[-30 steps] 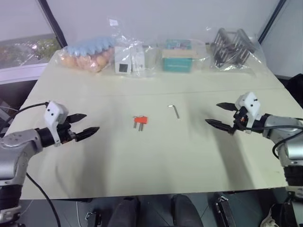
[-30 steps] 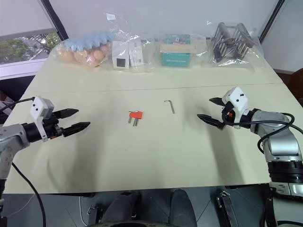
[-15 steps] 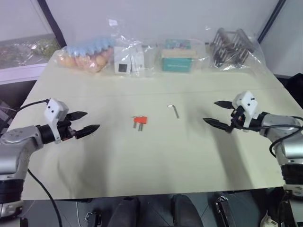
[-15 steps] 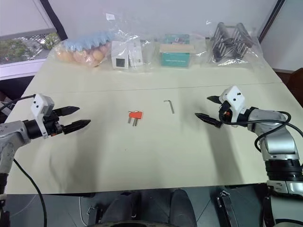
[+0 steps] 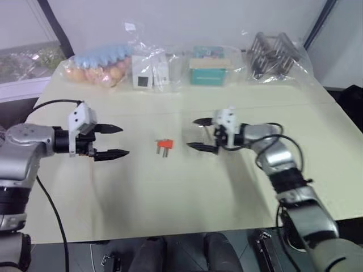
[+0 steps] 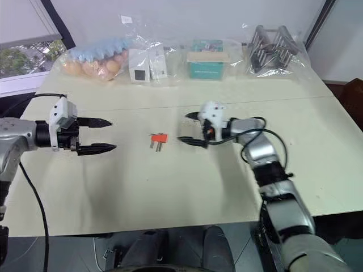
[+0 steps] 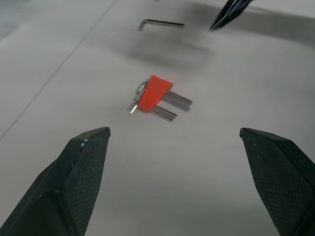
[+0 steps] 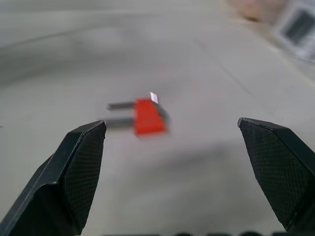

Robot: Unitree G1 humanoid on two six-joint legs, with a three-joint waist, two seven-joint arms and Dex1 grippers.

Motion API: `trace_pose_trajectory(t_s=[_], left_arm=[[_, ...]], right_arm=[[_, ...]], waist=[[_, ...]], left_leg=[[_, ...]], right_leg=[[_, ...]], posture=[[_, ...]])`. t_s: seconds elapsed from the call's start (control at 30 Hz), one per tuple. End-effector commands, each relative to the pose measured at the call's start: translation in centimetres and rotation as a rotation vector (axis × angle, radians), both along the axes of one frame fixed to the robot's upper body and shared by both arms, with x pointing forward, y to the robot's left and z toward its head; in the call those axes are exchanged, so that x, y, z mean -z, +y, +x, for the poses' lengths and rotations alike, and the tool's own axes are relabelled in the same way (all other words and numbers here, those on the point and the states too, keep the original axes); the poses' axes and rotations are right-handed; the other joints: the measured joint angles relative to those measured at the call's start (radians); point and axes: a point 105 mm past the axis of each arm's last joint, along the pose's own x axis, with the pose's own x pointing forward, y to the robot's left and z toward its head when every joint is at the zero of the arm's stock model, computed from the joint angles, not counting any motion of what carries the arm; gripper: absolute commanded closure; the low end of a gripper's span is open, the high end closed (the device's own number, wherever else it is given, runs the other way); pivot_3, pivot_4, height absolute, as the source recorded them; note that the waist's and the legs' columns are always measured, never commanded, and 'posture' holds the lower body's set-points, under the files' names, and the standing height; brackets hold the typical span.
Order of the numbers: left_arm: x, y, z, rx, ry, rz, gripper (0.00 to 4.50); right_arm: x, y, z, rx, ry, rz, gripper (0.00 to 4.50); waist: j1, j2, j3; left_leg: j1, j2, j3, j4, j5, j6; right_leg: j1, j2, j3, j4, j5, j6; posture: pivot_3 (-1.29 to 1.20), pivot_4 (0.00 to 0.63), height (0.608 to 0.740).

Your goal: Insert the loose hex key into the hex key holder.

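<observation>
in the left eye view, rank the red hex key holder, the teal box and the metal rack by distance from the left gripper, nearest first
From the left gripper:
1. hex key holder, on the table just to its right.
2. teal box, bagged, at the back edge.
3. metal rack, bagged, at the back right corner.

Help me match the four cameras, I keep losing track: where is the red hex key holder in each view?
Left eye view: hex key holder on the table, slightly left of centre.
Right eye view: holder again left of centre.
Left wrist view: holder mid-picture, ahead of the fingers.
Right wrist view: holder mid-picture.
Shared landmark: the open right gripper beside it.
</observation>
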Motion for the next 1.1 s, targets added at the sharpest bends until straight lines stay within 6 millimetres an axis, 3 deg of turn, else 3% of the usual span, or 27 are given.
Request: trace_pose_trajectory(t_s=[0.03, 0.23, 0.77, 0.87, 1.03, 1.1], left_arm=[[-0.9, -0.1, -0.4, 0.029, -0.028, 0.026, 0.09], [-0.5, -0.7, -1.3, 0.033, -0.025, 0.01, 0.09], [0.9, -0.9, -2.9, -0.069, -0.021, -0.036, 0.09], [0.9, -1.0, -3.0, -0.077, -0.025, -0.039, 0.0], [1.0, -1.1, -3.0, -0.09, -0.035, -0.044, 0.0], [1.0, -1.2, -3.1, -0.091, -0.035, -0.044, 0.0]], right_arm=[[0.1, 1.5, 0.5, -0.049, -0.008, -0.007, 0.0], [1.7, 3.9, 0.9, -0.1, 0.034, -0.045, 0.0], [4.1, 6.2, 1.3, -0.067, 0.06, -0.122, 0.0], [4.6, 6.2, 1.2, -0.066, 0.066, -0.138, 0.87], [5.3, 5.9, 1.1, -0.063, 0.067, -0.168, 3.36], [5.3, 5.8, 1.1, -0.063, 0.072, -0.166, 3.49]], waist=[[0.0, 0.0, 0.0], [-0.017, 0.0, 0.0], [-0.029, 0.0, 0.0], [-0.028, 0.0, 0.0], [-0.028, 0.0, 0.0], [-0.028, 0.0, 0.0]], left_leg=[[0.0, 0.0, 0.0, -0.001, 0.001, -0.001], [0.0, 0.001, -0.001, -0.006, 0.005, -0.008], [0.0, 0.001, -0.002, -0.006, 0.005, -0.009], [0.0, 0.001, -0.003, -0.006, 0.005, -0.009], [0.0, 0.001, -0.003, -0.006, 0.006, -0.01], [0.001, 0.001, -0.003, -0.006, 0.006, -0.01]], right_leg=[[-0.001, 0.0, 0.0, 0.0, 0.0, 0.0], [-0.005, 0.0, 0.0, 0.003, 0.0, 0.0], [-0.011, 0.0, 0.003, 0.012, 0.0, -0.001], [-0.011, 0.001, 0.003, 0.012, 0.0, -0.001], [-0.011, 0.001, 0.003, 0.013, 0.0, -0.001], [-0.011, 0.001, 0.003, 0.014, 0.0, -0.001]], posture=[[0.0, 0.15, 0.74], [0.0, 0.15, 0.74], [0.0, 0.15, 0.74], [0.0, 0.15, 0.74], [0.0, 0.15, 0.74], [0.0, 0.15, 0.74]])
